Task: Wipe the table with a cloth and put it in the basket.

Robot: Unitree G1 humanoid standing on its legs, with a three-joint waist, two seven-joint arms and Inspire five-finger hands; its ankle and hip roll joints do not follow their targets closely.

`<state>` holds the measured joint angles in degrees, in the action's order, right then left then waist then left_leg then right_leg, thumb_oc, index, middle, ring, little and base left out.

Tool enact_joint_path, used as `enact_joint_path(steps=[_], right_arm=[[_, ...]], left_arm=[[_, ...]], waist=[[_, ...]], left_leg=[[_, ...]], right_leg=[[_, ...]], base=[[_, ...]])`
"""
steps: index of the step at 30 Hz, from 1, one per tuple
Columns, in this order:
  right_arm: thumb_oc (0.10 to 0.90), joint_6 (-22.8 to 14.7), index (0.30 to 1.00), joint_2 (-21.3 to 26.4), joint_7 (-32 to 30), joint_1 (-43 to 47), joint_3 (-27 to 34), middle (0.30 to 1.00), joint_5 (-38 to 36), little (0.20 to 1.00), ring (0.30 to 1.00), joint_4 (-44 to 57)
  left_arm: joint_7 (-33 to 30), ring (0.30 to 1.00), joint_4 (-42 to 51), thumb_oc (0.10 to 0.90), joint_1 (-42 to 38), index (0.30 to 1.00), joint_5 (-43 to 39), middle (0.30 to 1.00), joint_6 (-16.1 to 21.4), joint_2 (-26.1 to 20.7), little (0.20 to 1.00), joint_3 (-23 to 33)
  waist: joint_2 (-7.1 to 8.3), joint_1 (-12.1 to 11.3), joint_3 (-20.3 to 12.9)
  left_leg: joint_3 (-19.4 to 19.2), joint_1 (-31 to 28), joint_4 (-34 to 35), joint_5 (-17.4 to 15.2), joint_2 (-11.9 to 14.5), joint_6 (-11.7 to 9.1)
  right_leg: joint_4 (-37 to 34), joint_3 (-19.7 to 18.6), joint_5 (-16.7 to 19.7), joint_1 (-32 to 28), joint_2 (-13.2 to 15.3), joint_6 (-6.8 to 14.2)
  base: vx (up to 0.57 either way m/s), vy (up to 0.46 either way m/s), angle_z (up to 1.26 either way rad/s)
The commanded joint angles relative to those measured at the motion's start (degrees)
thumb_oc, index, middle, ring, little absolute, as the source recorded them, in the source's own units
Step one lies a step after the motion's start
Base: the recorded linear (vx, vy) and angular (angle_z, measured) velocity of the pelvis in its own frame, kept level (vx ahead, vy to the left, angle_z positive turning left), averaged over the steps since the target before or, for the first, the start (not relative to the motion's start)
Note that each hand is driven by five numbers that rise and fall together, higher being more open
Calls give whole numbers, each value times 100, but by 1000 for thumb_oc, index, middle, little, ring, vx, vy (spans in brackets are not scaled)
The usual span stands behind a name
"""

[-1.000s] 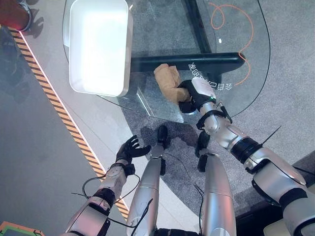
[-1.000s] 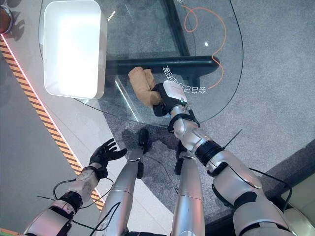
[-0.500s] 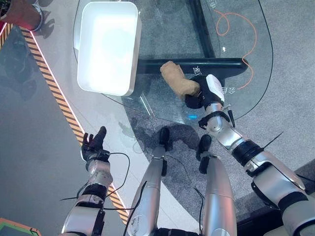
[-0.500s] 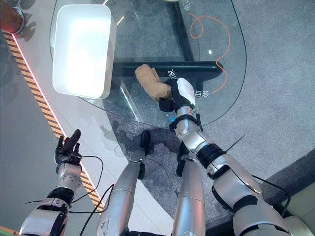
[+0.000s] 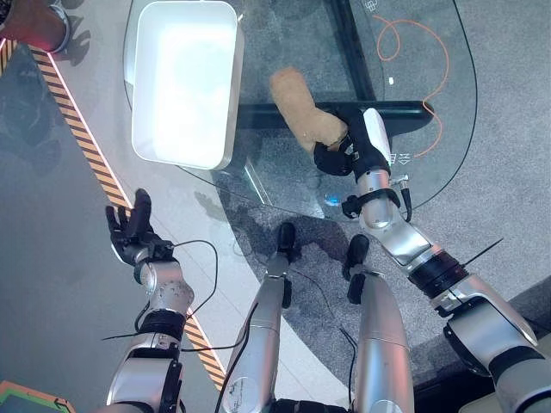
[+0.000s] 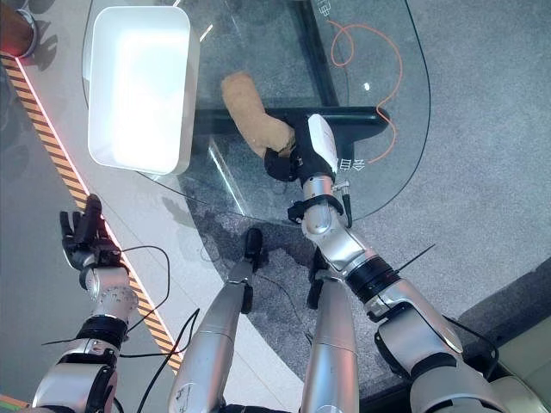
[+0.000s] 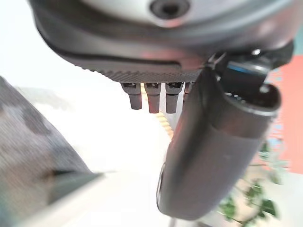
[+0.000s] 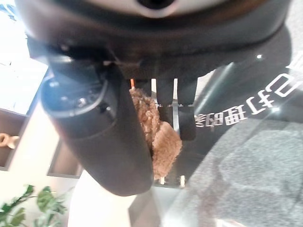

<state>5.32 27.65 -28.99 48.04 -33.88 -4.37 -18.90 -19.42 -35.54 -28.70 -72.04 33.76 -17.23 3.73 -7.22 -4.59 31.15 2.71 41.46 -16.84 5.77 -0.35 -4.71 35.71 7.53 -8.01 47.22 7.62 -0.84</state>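
A tan cloth [image 5: 297,107] hangs in my right hand above the glass table [image 5: 430,163], its far end reaching toward the white basket [image 5: 225,95] at the table's left. My right hand [image 5: 344,155] is shut on the cloth's near end. In the right wrist view the cloth [image 8: 158,139] is pinched between the thumb [image 8: 104,137] and the fingers [image 8: 173,104]. Off the table, over the floor at the lower left, my left hand [image 5: 129,232] is open with straight fingers [image 7: 151,94] and holds nothing.
A black base bar [image 5: 387,110] and an orange cable [image 5: 413,43] show under the glass. Striped floor tape [image 5: 86,146] runs along the left. A reddish-brown object [image 5: 30,21] stands at the top left corner.
My right hand has lifted the cloth up off the glass. My left arm has swung out to the left, its hand now raised with straight fingers.
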Motion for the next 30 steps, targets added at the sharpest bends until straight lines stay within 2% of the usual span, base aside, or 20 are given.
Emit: enact_joint_path(steps=[1,5,9,13,19,30], right_arm=[[100,-997,300,-390,-161,301,407,300,447,200,300,1352],[100,-1067,300,-489,-74,203,580,300,554,200,300,1666],[100,-1162,300,-548,-12,89,720,300,625,200,300,1983],[100,-1333,300,-570,67,-15,873,300,685,200,300,2282],[100,-1587,300,-593,187,-134,1001,300,714,200,300,2588],[100,-1863,300,-608,303,-142,987,300,663,200,300,2852]], left_arm=[[135,900,809,800,-5,900,805,900,748,-452,900,265],[422,900,1615,800,-171,900,1227,900,574,-170,900,63],[691,900,2305,800,-243,900,1469,900,189,-41,900,-175],[1392,900,2902,800,-269,900,1208,900,-198,30,900,-373],[1947,900,3246,800,-501,900,934,900,-700,51,900,-668],[2264,900,3304,800,-864,900,325,900,-1682,24,900,-984]], waist=[[66,-1,-136],[101,-6,-136],[144,20,-136],[184,68,-136],[235,192,-136],[299,333,-136]], left_leg=[[-399,3,-516,-575,-318,366],[-388,7,-545,-612,-341,381],[-395,-2,-561,-638,-352,399],[-420,-61,-529,-653,-362,413],[-464,-96,-534,-680,-354,430],[-515,-161,-526,-708,-350,425]], right_leg=[[-414,140,-49,-215,-330,21],[-424,154,-41,-258,-345,47],[-449,168,-15,-291,-352,71],[-539,163,37,-370,-372,99],[-587,121,93,-401,-397,139],[-703,69,158,-486,-413,185]], base=[[-11,-52,-1],[-9,-43,1],[-8,-37,0],[0,0,0],[0,0,0],[0,0,0]])
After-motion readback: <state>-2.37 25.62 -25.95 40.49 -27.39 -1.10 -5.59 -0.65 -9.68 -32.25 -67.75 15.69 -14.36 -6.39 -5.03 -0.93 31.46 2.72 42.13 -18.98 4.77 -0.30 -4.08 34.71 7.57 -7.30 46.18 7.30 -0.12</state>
